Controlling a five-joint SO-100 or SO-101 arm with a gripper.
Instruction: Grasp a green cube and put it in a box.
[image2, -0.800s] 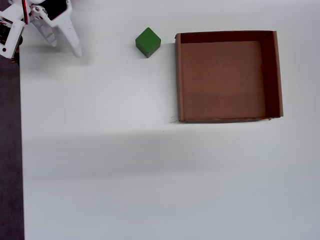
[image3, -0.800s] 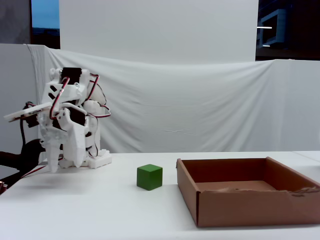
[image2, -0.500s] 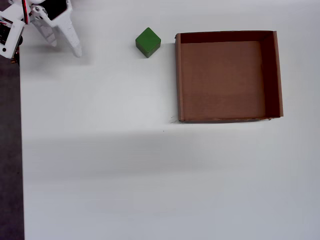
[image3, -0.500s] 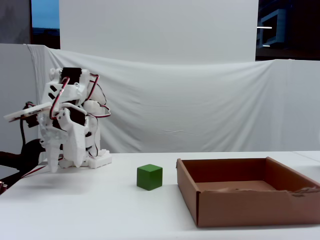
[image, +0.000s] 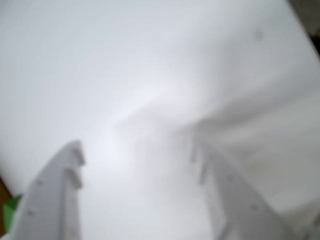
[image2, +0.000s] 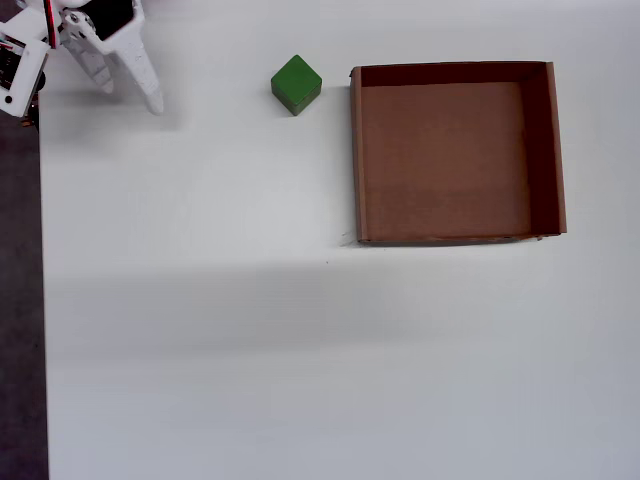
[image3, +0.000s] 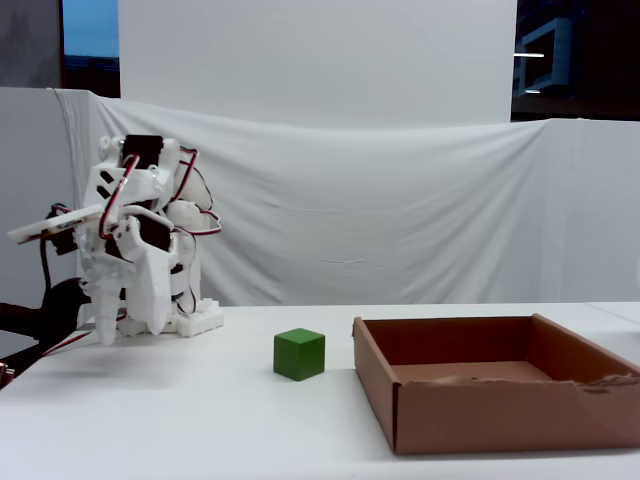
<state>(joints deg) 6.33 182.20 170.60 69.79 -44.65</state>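
Wrist view: blurred; gripper (image: 135, 155) over bare white table (image: 150, 75), jaws spread apart, nothing between them; sliver of green cube (image: 9, 212) at 8 o'clock, by the left finger.

Overhead view: gripper (image2: 125, 90) at 10 o'clock, fingers parted and empty. Green cube (image2: 296, 84) on the table (image2: 200, 330) toward 12 o'clock, well apart from the gripper, just left of the box (image2: 358, 160), not touching. Box at 2 o'clock, floor bare.

Fixed view: arm (image3: 135, 240) folded at 9 o'clock, gripper (image3: 125, 330) pointing down above the table (image3: 180, 420). Green cube (image3: 299, 354) near centre, box (image3: 480, 410) at 4 o'clock.
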